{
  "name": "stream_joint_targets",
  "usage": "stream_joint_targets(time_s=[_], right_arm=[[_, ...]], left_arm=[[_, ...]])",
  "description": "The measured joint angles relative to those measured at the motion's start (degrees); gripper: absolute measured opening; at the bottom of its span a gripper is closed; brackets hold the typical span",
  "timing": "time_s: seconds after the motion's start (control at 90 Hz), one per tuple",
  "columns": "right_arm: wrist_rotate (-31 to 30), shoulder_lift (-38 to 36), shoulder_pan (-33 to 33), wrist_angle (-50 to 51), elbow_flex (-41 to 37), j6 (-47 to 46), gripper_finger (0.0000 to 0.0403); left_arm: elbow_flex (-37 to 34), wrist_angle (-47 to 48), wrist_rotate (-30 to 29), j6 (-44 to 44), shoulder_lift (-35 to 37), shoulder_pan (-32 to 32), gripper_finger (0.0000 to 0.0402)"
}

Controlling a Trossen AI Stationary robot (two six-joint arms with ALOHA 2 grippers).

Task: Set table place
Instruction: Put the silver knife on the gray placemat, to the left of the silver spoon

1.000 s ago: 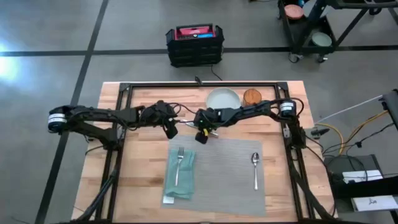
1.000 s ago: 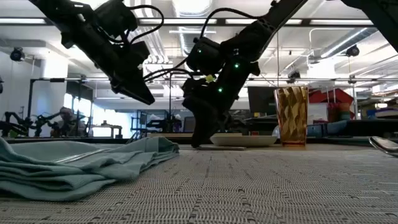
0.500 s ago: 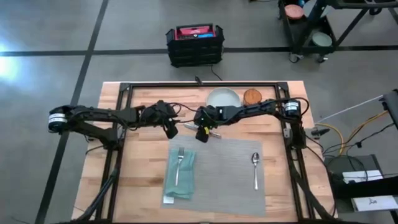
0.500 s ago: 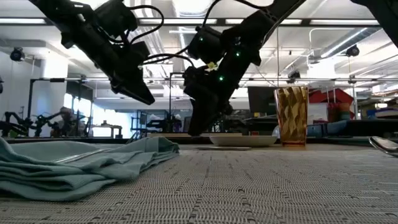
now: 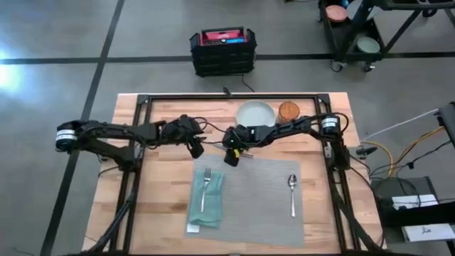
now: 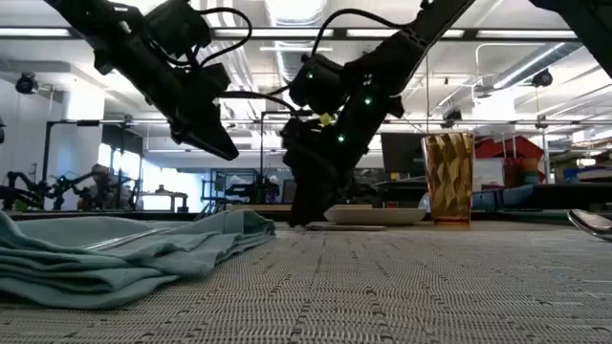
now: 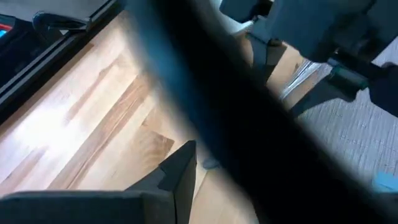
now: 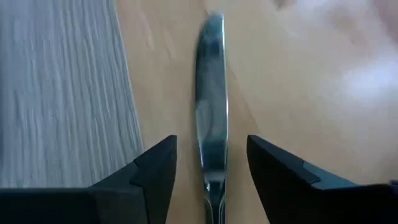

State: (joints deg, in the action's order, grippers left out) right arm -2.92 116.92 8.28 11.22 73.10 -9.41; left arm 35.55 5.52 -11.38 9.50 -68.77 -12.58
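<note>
Two spread right fingers (image 8: pixel 155 180) straddle the knife (image 8: pixel 210 106) on the table (image 8: pixel 298 74) beside the placemat (image 8: pixel 59 87); left fingers unclear

A black crate (image 5: pixel 222 52) with red contents stands on the grey floor (image 5: pixel 64 43) beyond the counter's far edge. A wheeled cart (image 5: pixel 355 32) holding bowls stands at the far right. Cables (image 5: pixel 387 153) and boxes (image 5: pixel 419 206) lie right of the counter.
</note>
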Motion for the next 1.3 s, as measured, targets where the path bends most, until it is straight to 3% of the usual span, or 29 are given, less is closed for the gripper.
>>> stream_joint_targets(time_s=[0.767, 1.111, 1.3], right_arm=[[-8.7, 2.8, -0.7, -4.0, -1.4, 1.9, 0.0078], [-8.8, 5.0, -0.8, -4.9, -1.4, 2.9, 0.0023], [-8.7, 4.8, -1.1, -4.9, -1.3, 2.8, 0.0022]], left_arm=[[0.0, -0.5, 0.0, 0.0, -0.3, 0.1, 0.0114], [0.0, -0.4, 0.0, 0.0, -0.3, 0.1, 0.0114], [0.0, -0.4, 0.0, 0.0, -0.3, 0.1, 0.0114]])
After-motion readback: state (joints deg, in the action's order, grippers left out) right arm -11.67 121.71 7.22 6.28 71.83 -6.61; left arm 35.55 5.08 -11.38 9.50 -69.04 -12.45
